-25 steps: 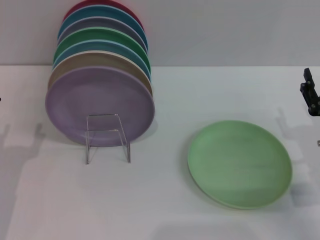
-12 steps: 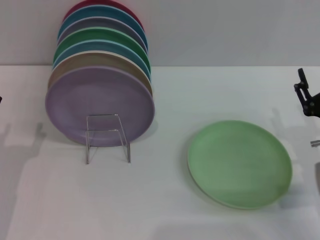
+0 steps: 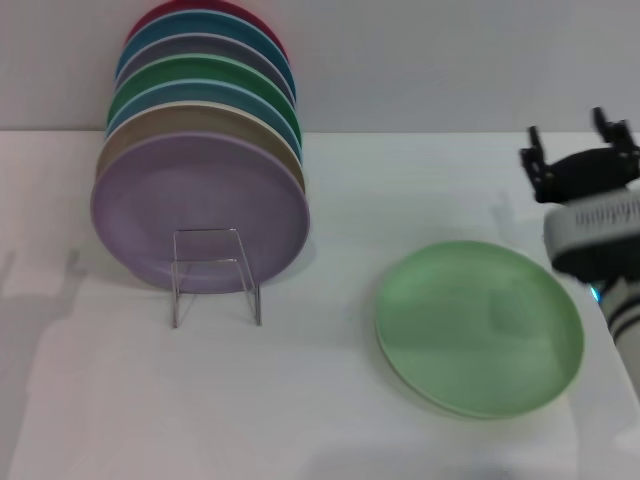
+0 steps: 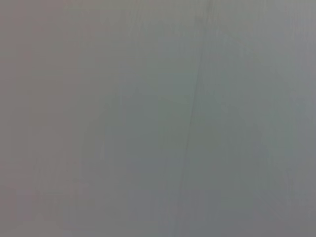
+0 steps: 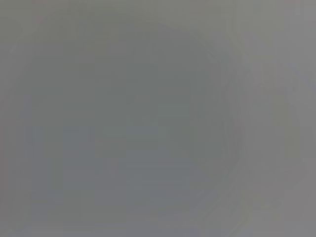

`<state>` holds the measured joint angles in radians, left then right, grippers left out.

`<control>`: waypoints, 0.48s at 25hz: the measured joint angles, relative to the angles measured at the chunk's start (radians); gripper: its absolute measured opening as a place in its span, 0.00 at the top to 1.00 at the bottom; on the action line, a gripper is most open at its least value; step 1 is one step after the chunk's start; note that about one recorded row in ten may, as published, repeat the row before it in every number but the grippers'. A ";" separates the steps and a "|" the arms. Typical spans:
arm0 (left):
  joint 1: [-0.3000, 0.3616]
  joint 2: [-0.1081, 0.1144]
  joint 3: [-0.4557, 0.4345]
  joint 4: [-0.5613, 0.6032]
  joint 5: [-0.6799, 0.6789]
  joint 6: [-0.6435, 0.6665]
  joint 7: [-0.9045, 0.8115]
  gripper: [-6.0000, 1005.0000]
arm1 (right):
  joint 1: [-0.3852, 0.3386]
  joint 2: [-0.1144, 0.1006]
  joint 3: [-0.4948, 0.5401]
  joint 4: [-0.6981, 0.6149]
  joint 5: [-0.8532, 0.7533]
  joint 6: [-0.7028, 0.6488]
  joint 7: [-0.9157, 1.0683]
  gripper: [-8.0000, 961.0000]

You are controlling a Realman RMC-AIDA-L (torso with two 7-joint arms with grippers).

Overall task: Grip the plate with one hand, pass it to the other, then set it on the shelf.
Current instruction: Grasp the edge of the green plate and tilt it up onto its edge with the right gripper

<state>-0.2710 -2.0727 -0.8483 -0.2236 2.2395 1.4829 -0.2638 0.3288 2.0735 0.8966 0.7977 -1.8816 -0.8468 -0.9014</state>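
Note:
The light green plate [image 3: 480, 325] lies flat on the white table at the right in the head view. The shelf [image 3: 214, 276], a small clear wire stand with a squarish front loop, stands at the left in front of the leaning plates. My right gripper [image 3: 578, 143] is open and empty, above the table just behind the plate's far right rim, apart from it. My left gripper is out of view. Both wrist views show only blank grey.
A row of several coloured plates leans upright behind the shelf, with a lilac plate [image 3: 200, 212] at the front and a darker green plate [image 3: 205, 76] further back. The white table [image 3: 330, 400] ends at a grey wall behind.
My right arm has moved in from the right edge toward the light green plate, and its gripper and part of its wrist now show. The plates and the shelf have not moved.

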 joint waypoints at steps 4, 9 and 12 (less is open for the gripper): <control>0.001 0.001 0.000 0.001 0.000 0.001 0.000 0.19 | -0.040 -0.001 0.199 0.167 -0.005 0.387 -0.041 0.28; 0.001 0.002 0.000 0.001 0.000 0.004 0.000 0.19 | -0.088 0.001 0.457 0.318 -0.009 0.847 -0.065 0.28; 0.000 0.003 0.000 0.001 0.000 0.005 0.000 0.19 | -0.091 0.000 0.620 0.373 -0.054 1.109 -0.013 0.28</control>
<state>-0.2706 -2.0698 -0.8482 -0.2224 2.2395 1.4876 -0.2638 0.2375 2.0732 1.5170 1.1708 -1.9353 0.2623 -0.9148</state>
